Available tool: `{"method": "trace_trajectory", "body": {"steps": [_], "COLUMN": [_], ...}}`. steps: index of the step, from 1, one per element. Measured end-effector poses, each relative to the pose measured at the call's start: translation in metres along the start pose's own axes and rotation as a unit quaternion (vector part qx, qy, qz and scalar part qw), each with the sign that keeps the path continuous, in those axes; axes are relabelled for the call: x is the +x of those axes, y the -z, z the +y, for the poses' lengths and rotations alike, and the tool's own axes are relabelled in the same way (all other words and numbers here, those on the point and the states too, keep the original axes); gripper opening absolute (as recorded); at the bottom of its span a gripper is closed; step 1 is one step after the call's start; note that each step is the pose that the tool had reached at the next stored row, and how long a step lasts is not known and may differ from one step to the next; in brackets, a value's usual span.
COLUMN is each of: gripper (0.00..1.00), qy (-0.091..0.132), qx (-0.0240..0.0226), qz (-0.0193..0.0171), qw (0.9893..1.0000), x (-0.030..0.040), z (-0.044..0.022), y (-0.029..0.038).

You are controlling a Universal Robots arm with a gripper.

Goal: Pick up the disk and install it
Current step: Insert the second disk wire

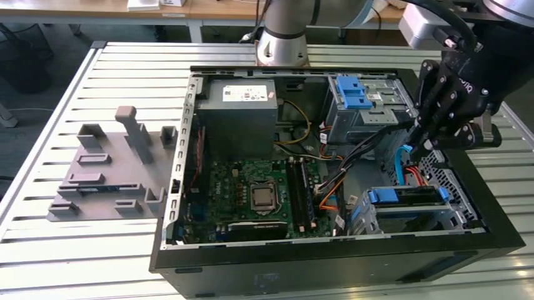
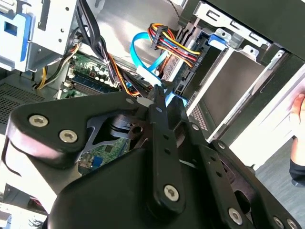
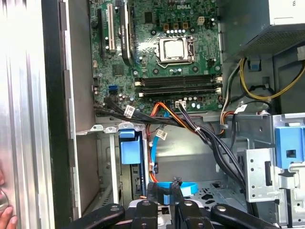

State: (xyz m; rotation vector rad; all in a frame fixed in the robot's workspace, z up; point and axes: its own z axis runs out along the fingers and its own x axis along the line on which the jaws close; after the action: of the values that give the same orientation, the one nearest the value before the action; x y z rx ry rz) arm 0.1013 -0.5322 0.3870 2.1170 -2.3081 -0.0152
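The disk lies in the lower drive cage of the open computer case, at the exterior view's right. Its blue carrier frame faces the motherboard; the same frame end appears in the first wrist view and as a blue tab in the second wrist view. My gripper hangs inside the case just above and behind the cage. Its fingers are slightly open around a flat blue cable, whose loop runs down to the fingertips.
Bundled cables cross between the motherboard and the cage. An upper bay with a blue latch and the grey power supply sit further back. A grey fixture stands on the slatted table. A person's hand is beside the case.
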Motion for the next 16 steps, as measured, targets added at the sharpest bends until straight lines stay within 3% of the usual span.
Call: {"method": "trace_trajectory", "body": {"steps": [9, 11, 13, 15, 16], "gripper": [0.25, 0.25, 0.24, 0.16, 0.16], "qy": [0.0, 0.0, 0.0, 0.0, 0.0], "qx": [0.0001, 0.0003, 0.0003, 0.0001, -0.0003], "qz": [0.0004, 0.0031, 0.0033, 0.0011, -0.0028], "qw": [1.0, 1.0, 1.0, 1.0, 1.0], "x": [-0.0017, -0.0018, -0.0018, -0.0017, -0.0018], "z": [0.0, 0.0, -0.0001, -0.0002, -0.0005], "y": [-0.0107, -0.0151, -0.0174, -0.0183, -0.019]}}
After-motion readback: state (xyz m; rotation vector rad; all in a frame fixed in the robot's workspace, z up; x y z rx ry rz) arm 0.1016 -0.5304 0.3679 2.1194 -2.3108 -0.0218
